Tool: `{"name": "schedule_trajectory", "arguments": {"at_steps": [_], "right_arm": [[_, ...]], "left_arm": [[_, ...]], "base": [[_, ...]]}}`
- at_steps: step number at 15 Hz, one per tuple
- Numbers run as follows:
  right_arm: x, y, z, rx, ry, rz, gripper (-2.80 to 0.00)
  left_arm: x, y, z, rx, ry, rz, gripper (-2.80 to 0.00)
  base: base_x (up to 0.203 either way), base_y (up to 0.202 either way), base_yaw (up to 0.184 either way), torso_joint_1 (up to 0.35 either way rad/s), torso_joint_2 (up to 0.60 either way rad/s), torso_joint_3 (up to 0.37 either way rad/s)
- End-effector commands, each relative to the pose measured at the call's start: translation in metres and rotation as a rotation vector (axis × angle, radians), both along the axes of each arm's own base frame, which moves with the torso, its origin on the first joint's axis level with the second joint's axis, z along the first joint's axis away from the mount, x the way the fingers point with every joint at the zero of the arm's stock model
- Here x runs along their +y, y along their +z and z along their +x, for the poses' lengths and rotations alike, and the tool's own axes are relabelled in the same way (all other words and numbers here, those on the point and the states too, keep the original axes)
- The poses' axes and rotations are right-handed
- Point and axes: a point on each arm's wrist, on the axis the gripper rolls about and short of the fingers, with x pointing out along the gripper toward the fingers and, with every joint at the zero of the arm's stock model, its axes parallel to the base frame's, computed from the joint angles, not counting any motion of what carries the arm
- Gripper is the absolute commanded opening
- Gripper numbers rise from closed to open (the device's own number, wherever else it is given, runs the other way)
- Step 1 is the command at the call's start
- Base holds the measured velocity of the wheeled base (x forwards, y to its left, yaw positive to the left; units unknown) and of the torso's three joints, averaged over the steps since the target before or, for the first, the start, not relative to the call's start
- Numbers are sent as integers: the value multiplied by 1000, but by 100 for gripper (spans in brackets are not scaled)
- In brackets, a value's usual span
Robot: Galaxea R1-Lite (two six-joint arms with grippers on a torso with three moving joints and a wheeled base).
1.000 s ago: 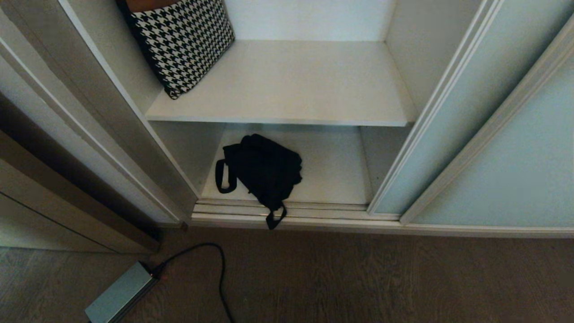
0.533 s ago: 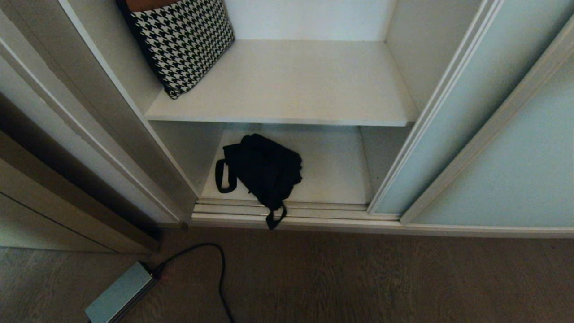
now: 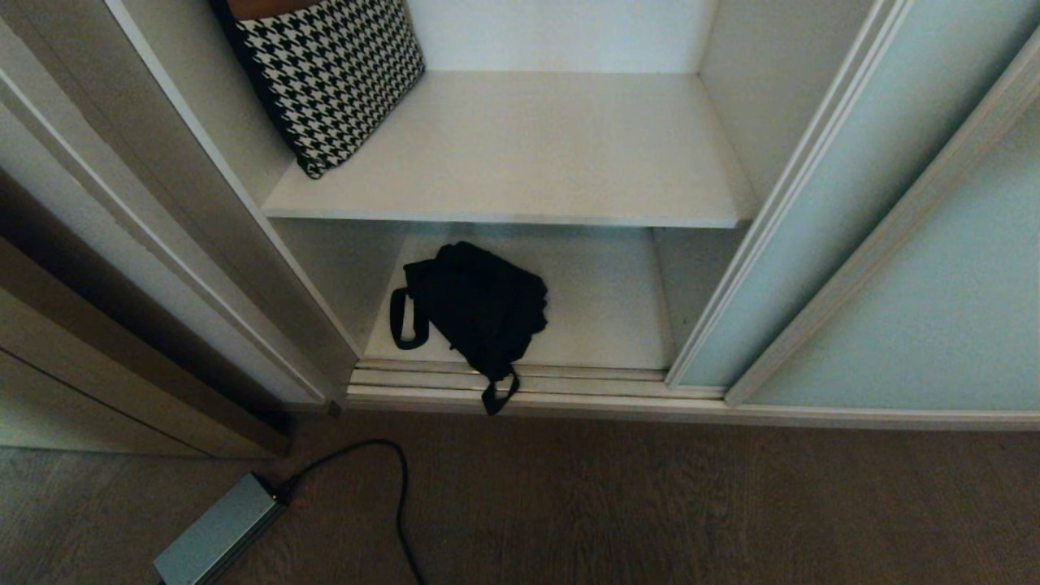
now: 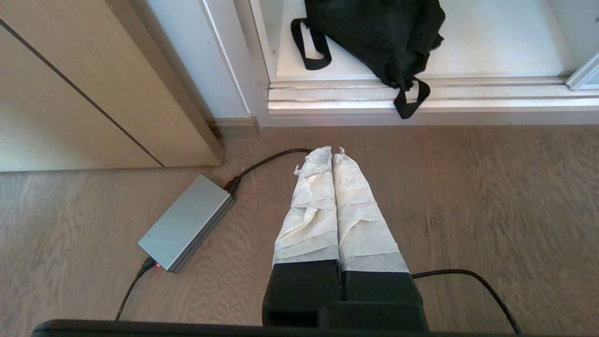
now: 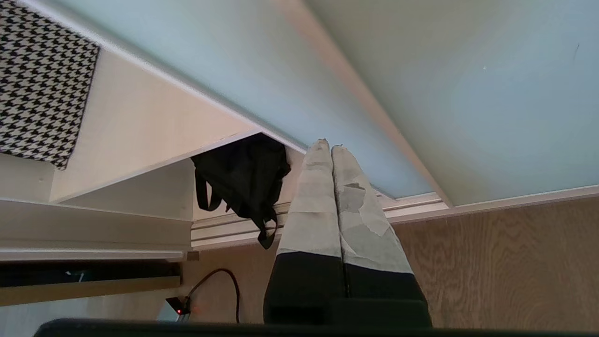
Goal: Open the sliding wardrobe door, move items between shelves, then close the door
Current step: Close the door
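Note:
The sliding wardrobe door [image 3: 821, 211], a pale green frosted panel in a cream frame, stands slid to the right, so the wardrobe is open. On the upper white shelf [image 3: 528, 154] a black-and-white houndstooth cushion [image 3: 329, 77] leans at the left. A black bag [image 3: 475, 305] lies on the lower shelf [image 3: 605, 305], one strap hanging over the floor track. Neither gripper shows in the head view. My left gripper [image 4: 332, 150] is shut and empty above the wooden floor, short of the bag [image 4: 374, 32]. My right gripper [image 5: 327, 144] is shut and empty, pointing at the door's [image 5: 299, 70] lower edge beside the bag [image 5: 241, 175].
A grey power brick [image 3: 215, 532] with a black cable [image 3: 398, 479] lies on the wooden floor at the left front. A brown wooden door frame [image 3: 97, 357] stands left of the wardrobe. The grooved floor track [image 3: 569, 382] runs along the wardrobe's front.

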Motion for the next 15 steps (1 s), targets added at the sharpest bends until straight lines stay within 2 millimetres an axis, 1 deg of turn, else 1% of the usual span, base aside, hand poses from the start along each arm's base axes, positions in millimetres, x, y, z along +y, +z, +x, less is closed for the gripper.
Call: {"name": "schedule_trajectory", "arguments": {"at_steps": [1, 4, 10, 15], "right_arm": [[-4, -3, 9, 8, 5, 7, -280], [-8, -6, 21, -5, 7, 1, -280], [-12, -14, 35, -1, 9, 2, -280], [-11, -18, 46, 4, 30, 1, -280]], "left_arm": [[0, 0, 0, 1, 0, 1, -280], [0, 0, 0, 1, 0, 1, -280], [0, 0, 0, 1, 0, 1, -280], [0, 0, 0, 1, 0, 1, -280]], "base": [[0, 0, 0, 0, 0, 0], [0, 0, 0, 0, 0, 0], [0, 0, 0, 0, 0, 0], [0, 0, 0, 0, 0, 0]]}}
